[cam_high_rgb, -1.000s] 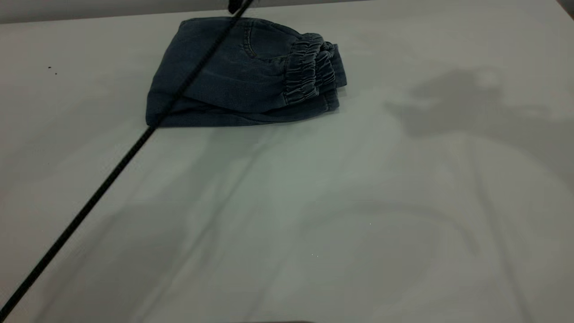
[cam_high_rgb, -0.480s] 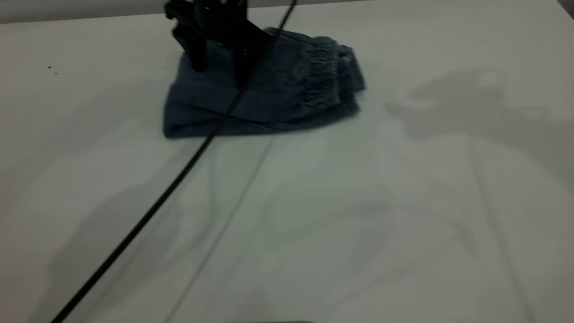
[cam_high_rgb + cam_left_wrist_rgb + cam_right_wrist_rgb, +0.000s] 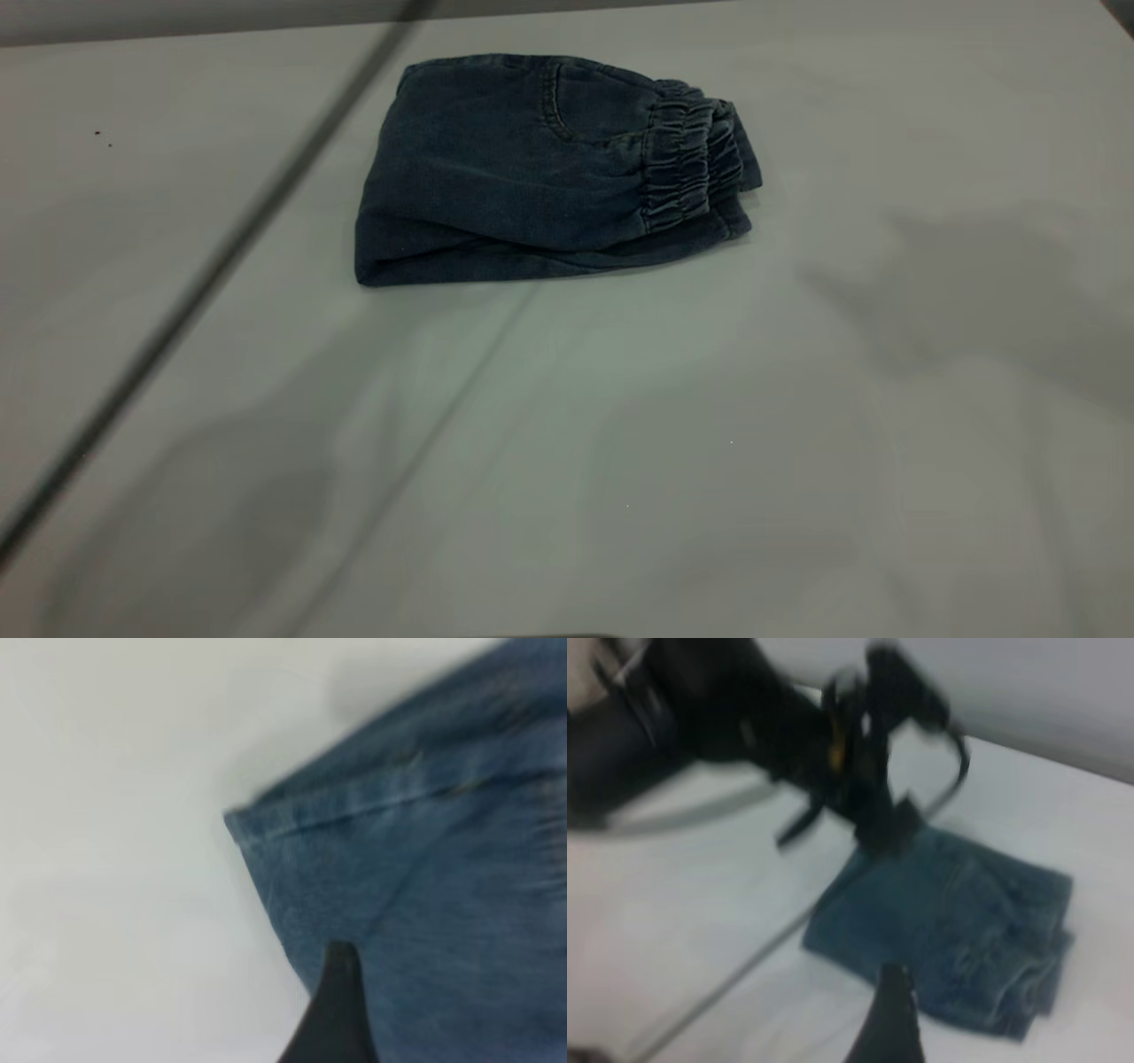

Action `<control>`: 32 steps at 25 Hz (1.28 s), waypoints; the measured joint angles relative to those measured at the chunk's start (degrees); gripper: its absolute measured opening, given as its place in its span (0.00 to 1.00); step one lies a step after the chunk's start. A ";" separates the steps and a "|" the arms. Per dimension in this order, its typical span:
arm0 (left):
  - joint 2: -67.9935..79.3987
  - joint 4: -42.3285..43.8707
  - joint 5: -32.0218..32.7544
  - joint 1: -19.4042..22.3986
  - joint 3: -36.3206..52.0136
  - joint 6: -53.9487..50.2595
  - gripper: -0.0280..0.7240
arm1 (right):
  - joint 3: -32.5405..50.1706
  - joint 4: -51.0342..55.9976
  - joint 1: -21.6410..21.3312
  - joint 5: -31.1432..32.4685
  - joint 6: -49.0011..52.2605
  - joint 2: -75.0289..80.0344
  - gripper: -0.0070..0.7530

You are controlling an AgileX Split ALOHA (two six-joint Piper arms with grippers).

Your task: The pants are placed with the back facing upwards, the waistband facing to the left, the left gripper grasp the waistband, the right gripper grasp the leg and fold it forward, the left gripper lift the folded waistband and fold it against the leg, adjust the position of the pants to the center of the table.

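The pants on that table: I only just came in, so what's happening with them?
The pants lie folded into a compact bundle on the white table, with the waistband gathered at the bundle's right end. Nothing grips them. The right wrist view shows the left pincer just above the bundle's far edge. The right pincer shows only a finger tip, hanging short of the bundle.

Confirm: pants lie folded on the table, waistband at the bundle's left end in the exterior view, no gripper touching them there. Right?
Not quite. In the exterior view the waistband sits at the right end of the folded pants, not the left. The rest holds: the bundle lies folded on the table and no gripper touches it in that view.
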 joint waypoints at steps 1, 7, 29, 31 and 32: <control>-3.22 -1.76 0.00 -0.05 1.38 0.05 0.82 | 0.00 -0.37 0.00 2.67 0.81 -2.07 0.76; -27.74 -6.85 0.00 -0.05 24.29 1.77 0.82 | 2.01 -5.92 0.00 10.07 8.46 -16.07 0.76; -114.31 -5.13 -3.55 -0.05 97.49 5.70 0.82 | 58.47 -18.69 0.00 6.38 11.64 -71.93 0.76; -120.72 -5.33 -4.07 -0.05 100.22 5.06 0.82 | 60.96 -18.75 0.00 5.40 11.64 -74.89 0.76; -123.46 -5.45 -3.99 -0.05 101.55 4.54 0.82 | 61.80 -18.75 0.00 5.33 11.64 -76.17 0.76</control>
